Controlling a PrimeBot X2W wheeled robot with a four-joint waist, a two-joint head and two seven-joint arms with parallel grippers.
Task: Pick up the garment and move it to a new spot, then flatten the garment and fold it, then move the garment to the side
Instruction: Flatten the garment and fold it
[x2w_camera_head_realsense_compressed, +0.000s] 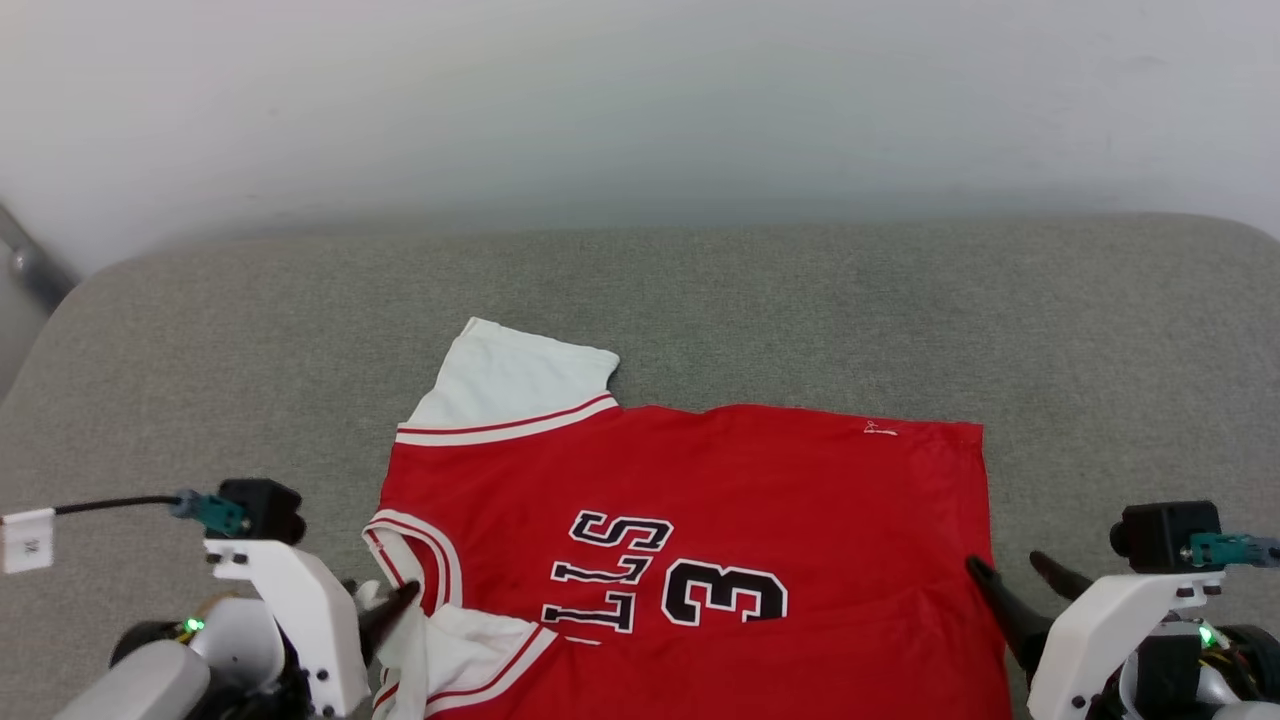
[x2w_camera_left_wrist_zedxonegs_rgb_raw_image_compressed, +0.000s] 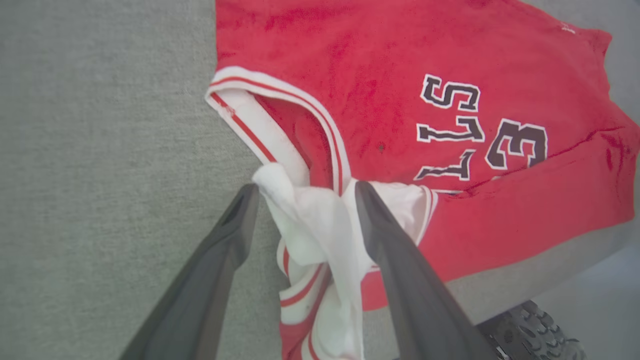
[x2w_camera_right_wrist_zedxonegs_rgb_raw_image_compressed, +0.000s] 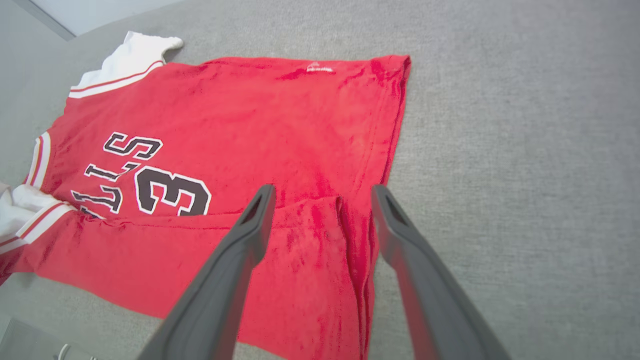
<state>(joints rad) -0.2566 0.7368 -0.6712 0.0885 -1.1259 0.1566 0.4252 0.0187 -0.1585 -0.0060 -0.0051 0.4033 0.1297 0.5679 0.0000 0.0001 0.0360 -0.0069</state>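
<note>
Now the garment is lying spread on the grey padded surface, its near edge folded up over part of the black lettering and one white sleeve pointing away at the far left. The left gripper is standing wide open with the bunched near sleeve sitting loose between its fingers, clamping nothing. The right gripper is gaping just as wide over the doubled red hem corner, holding nothing either.

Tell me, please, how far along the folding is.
Done: the red jersey lies spread on the grey cushion, near edge folded over the number. In hand: left gripper and right gripper open at its near corners, the left straddling the bunched white sleeve. Remaining: more folds, moving aside.
</note>
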